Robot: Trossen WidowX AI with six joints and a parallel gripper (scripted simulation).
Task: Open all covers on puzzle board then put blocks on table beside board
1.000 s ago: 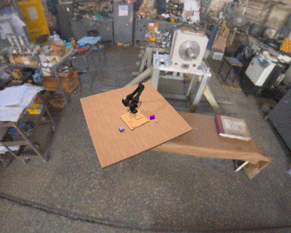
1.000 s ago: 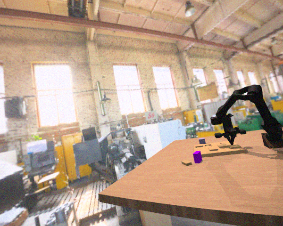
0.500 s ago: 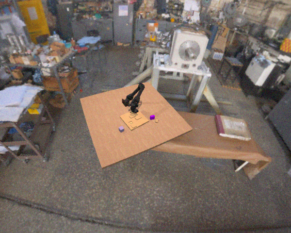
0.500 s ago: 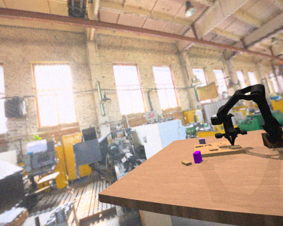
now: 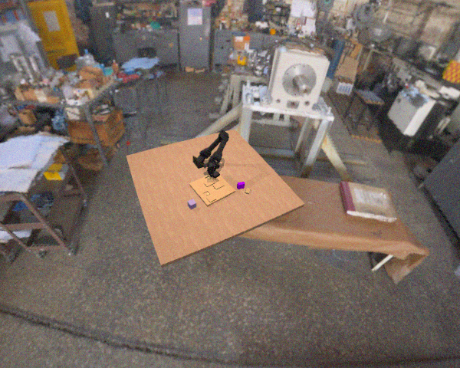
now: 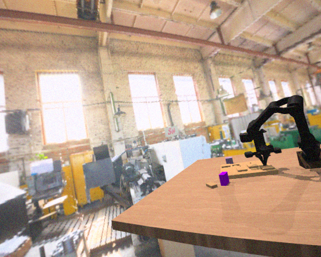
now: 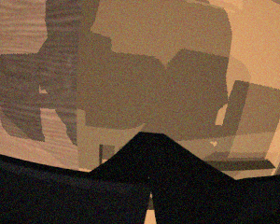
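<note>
Puzzle board [image 5: 218, 194] [image 6: 253, 173] [image 7: 196, 23], light wood, lies flat on the brown table [image 5: 170, 238] [image 6: 182, 210] [image 7: 16, 28], near the table's middle in the top view. In that view the black arm [image 5: 222, 152] [image 6: 300, 121] reaches over the board's far edge from the far side, and its gripper [image 5: 214, 175] [image 6: 264, 164] [image 7: 149, 137] is over the far part of the board. A lavender block [image 5: 192, 204] [image 6: 229, 160] rests on the table just left of the board, toward the near side, and a bright purple block [image 5: 240, 185] [image 6: 223, 178] sits off the board's right side. A small tan piece [image 5: 247, 191] [image 6: 211, 184] lies just beside the purple block, to its right and a little nearer. Dark slots and lines mark the board's top. In the exterior view the arm stands at the right and its gripper points down at the right part of the board, fingertips pressed together with nothing pinched; whether they touch the board, I cannot tell. Raised covers show on the board's top; the purple block stands upright at its near left, the tan piece lies flat farther left, and the lavender block is beyond the board. In the wrist view the black fingers meet at the bottom, above the shadowed board, with a small dark recess left of the tips and a raised cover [image 7: 263, 112] to the right.
</note>
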